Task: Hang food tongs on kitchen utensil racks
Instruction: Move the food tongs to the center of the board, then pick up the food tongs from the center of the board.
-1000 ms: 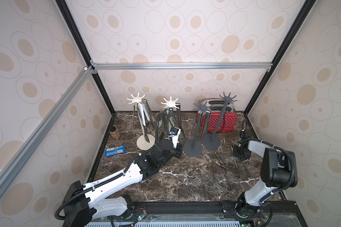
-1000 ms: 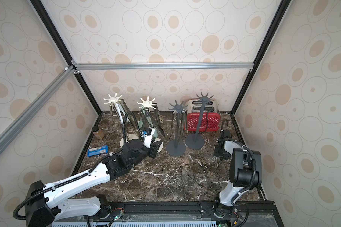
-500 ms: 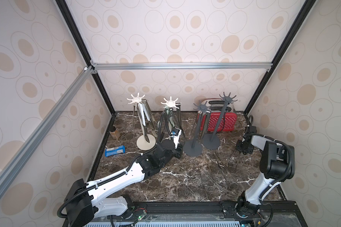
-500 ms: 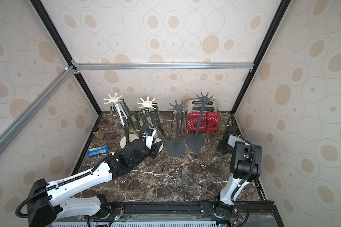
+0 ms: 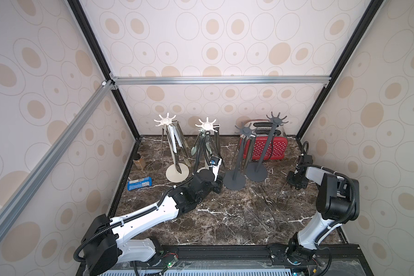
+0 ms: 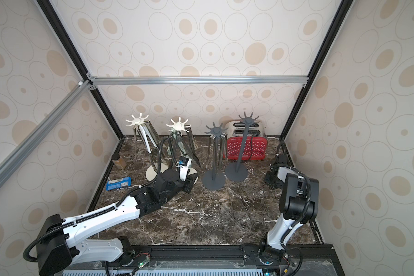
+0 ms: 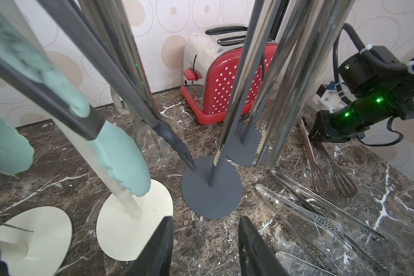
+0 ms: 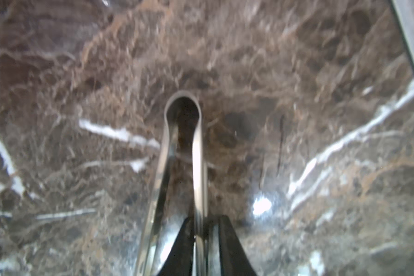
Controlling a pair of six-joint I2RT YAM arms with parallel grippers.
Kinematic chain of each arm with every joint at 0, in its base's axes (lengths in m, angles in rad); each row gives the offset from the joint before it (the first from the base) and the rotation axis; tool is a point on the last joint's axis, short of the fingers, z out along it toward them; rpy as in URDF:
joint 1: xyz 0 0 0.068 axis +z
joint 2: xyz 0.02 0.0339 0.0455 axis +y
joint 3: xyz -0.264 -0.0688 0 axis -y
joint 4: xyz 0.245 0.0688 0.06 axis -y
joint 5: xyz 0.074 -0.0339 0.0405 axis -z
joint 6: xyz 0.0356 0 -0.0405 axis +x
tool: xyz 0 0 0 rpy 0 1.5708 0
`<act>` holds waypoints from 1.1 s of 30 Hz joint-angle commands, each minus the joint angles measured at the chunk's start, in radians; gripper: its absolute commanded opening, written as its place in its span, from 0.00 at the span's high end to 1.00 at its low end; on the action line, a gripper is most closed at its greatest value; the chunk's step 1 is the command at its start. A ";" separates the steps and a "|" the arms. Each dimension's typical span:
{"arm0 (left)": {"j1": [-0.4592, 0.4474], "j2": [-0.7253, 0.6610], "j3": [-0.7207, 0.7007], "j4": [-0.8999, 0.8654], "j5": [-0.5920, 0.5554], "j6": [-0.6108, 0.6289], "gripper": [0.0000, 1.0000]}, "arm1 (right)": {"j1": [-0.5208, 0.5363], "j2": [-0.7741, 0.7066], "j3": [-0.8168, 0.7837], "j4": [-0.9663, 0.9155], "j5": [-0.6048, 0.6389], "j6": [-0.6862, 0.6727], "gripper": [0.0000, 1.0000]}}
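Two cream kitchen utensil racks (image 5: 164, 121) (image 5: 205, 124) and the nearer grey rack (image 5: 245, 131) carry hanging food tongs (image 5: 175, 145). The farther grey rack (image 5: 276, 119) shows a bare pole. Several steel tongs (image 7: 320, 215) lie loose on the marble. My right gripper (image 8: 204, 218) is low at the table's right side (image 5: 294, 185). Its jaws stand narrowly apart around one arm of a steel tong (image 8: 197, 167), which rests against one finger. My left gripper (image 7: 205, 222) is open and empty, just in front of the rack bases (image 5: 219, 188).
A red and silver toaster (image 5: 268, 145) stands behind the grey racks. A blue packet (image 5: 139, 184) and a small jar (image 5: 139, 161) lie by the left wall. The enclosure walls hem in the marble table (image 5: 213, 222) closely on three sides.
My right gripper rose toward the back wall half a second ago, then came back down over the tongs at the right. The left arm has barely shifted.
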 commanded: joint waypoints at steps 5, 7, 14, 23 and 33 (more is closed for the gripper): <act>0.010 -0.038 -0.008 0.022 -0.001 0.008 0.55 | -0.002 -0.032 -0.081 -0.085 -0.040 0.019 0.77; 0.011 -0.043 -0.013 0.022 0.000 0.007 0.55 | -0.002 -0.025 -0.087 -0.074 -0.043 0.022 0.78; 0.011 -0.051 -0.022 0.024 -0.005 0.002 0.55 | -0.002 0.011 -0.058 -0.071 -0.041 0.022 0.90; 0.012 -0.041 -0.010 0.021 0.013 -0.004 0.55 | -0.002 -0.027 -0.057 -0.085 -0.050 0.011 1.00; 0.011 -0.065 -0.014 0.011 0.016 -0.010 0.55 | 0.001 -0.347 -0.036 -0.169 -0.165 -0.012 1.00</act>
